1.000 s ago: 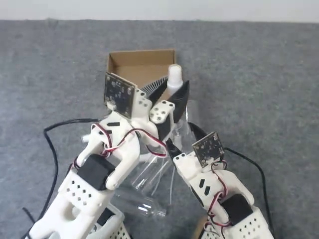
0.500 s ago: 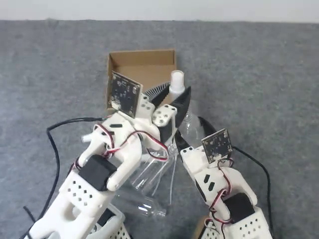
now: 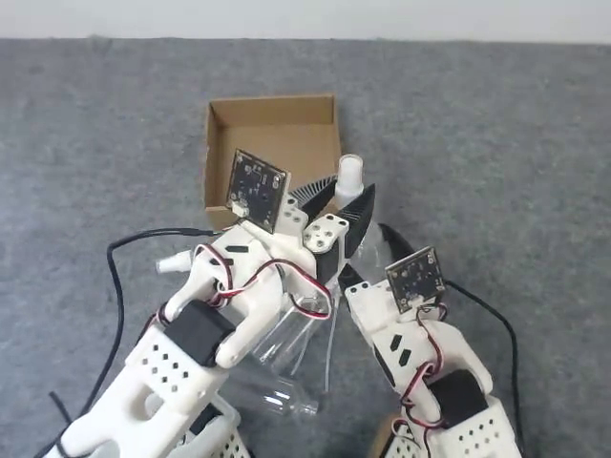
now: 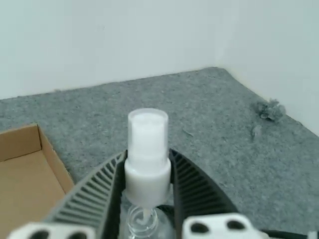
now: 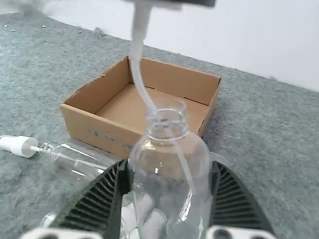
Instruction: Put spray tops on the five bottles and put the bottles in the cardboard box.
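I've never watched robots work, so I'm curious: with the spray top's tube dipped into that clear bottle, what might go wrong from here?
The spray top in the left gripper sits above the bottle, and its thin tube curves into the neck. Pushing down off-centre could kink it or miss the neck. The right gripper clamps the round, smooth bottle from two sides, so pressure might tilt it or make it slip.

Right gripper (image 5: 168, 175) clamps the clear bottle (image 5: 167, 154) upright, a spray top (image 5: 141, 74) hanging its tube down through the neck (cardboard box (image 5: 94, 124) just behind).
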